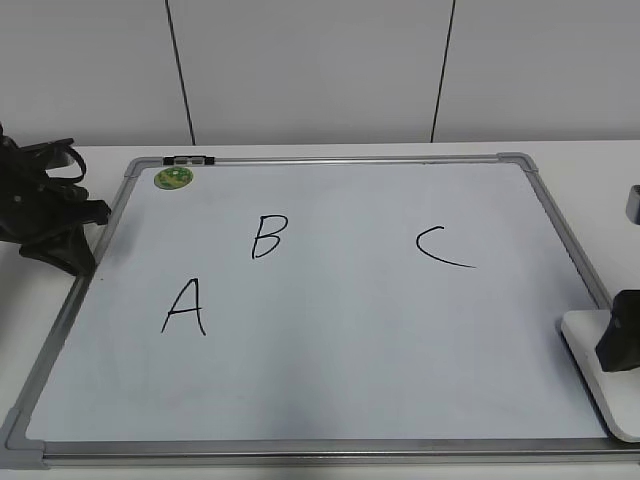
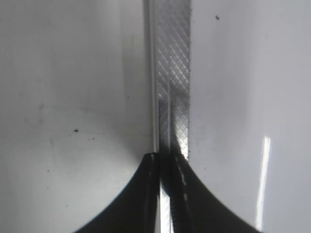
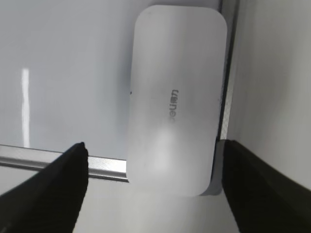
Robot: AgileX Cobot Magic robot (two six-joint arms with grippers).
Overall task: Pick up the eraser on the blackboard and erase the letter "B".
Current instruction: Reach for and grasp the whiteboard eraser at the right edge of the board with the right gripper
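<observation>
The blackboard (image 1: 350,350) is a white board in a silver frame, lying flat on the table. The black letter "B" (image 1: 269,237) is drawn at its upper left middle. The white eraser (image 1: 600,385) lies over the board's near right corner, and the right wrist view shows its grey lettering (image 3: 175,97). My right gripper (image 3: 154,145) is open, with one finger on each side of the eraser's near end; in the exterior view it hangs over the eraser (image 1: 620,345). My left gripper (image 2: 165,156) is shut and empty above the board's left frame edge (image 2: 172,73); it also shows in the exterior view (image 1: 60,250).
A black "A" (image 1: 185,307) is at the lower left and a black "C" (image 1: 443,246) at the right. A round green magnet (image 1: 172,178) and a small black clip (image 1: 188,160) sit at the board's top left. A white wall stands behind the table.
</observation>
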